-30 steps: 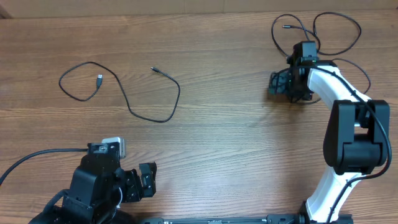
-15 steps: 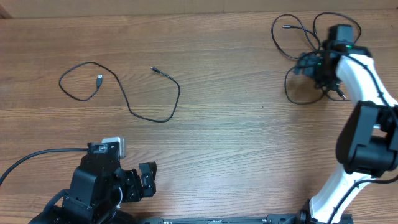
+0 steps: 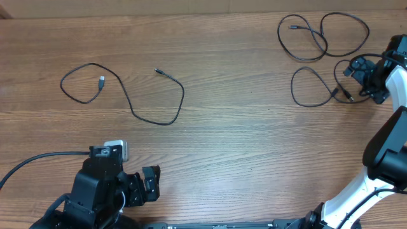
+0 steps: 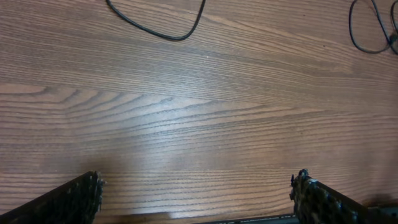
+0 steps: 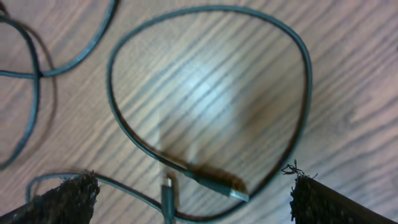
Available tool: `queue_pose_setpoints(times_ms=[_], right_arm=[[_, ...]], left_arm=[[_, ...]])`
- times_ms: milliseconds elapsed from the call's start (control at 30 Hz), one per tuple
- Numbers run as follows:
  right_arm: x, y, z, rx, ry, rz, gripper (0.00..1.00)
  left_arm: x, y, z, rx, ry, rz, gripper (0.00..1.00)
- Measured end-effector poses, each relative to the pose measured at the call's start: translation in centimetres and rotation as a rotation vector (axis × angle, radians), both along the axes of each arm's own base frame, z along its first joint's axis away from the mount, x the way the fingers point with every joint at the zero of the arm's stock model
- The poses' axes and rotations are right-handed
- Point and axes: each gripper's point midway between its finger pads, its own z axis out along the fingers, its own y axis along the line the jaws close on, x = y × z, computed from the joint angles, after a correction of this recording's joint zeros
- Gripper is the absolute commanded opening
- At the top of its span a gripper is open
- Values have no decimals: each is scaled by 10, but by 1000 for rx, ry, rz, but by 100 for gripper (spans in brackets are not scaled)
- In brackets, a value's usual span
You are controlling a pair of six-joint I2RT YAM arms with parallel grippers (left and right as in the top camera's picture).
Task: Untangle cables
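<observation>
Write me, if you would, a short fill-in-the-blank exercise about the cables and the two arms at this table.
1. On the left arm, the jaws stand ____ over bare wood.
2. Every cable lying on the table is coloured ____.
3. The cable with the silvery plug lies on the ____ side of the table.
4. On the right arm, the jaws hold ____.

Missing words: open; black; left; nothing.
</observation>
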Motion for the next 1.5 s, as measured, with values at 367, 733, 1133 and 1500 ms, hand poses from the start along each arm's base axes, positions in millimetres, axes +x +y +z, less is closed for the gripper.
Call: queue_pose_setpoints(times_ms=[367, 733, 1133, 1500], right_arm=[[13, 9, 4, -26, -32, 57, 100], [11, 11, 3, -24, -21, 64, 100], [9, 12, 1, -19, -10, 65, 100], [9, 12, 2, -19, -10, 65, 100]], left_arm=[[0, 0, 0, -3, 1, 4, 100], [-4, -9, 0, -49, 21, -24, 100], [-17, -33, 3, -145, 59, -158, 100], [-20, -36, 3, -156, 67, -172, 100]])
